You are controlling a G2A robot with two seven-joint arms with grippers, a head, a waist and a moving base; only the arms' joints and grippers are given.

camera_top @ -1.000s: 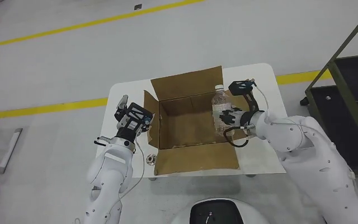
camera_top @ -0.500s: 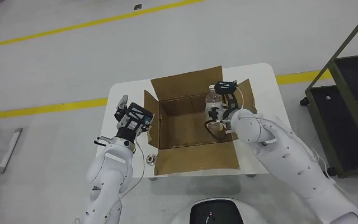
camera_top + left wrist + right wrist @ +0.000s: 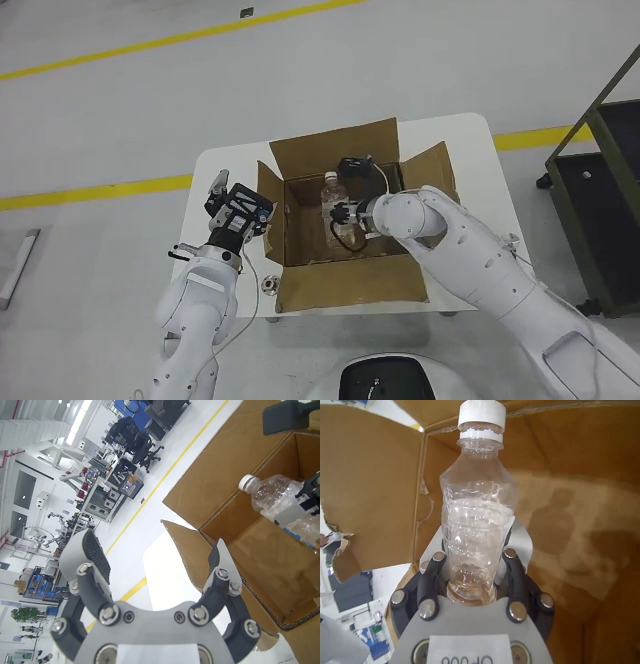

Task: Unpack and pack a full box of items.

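Top, left wrist and right wrist views, largest item first.

**Bench** [image 3: 470, 140]: a white top with rounded corners. It carries the box, and both my arms are over it.

**Box** [image 3: 335, 150]: brown cardboard, standing in the middle of the bench with all four flaps folded outward. The left flap has a torn, ragged edge. The brown floor inside is bare where it shows.

**Bottle** [image 3: 333, 205]: clear plastic with a white cap, held inside the open mouth of the box, left of its middle. The cap points toward the far wall. I cannot tell whether the bottle touches the box floor.

**Right claw** [image 3: 475, 540]: closed around the lower body of the bottle, one finger [image 3: 433, 572] on each side, with the bottle's base sticking out past the claw toward the near side of the box. My right arm crosses over the right flap to get there.

**Left claw** [image 3: 153, 540]: spread wide and holding nothing, above the bench just beside the box's left flap and outside the box.

**Small round thing** [image 3: 268, 285]: lies on the bench by the near left corner of the box. It is too small to identify.
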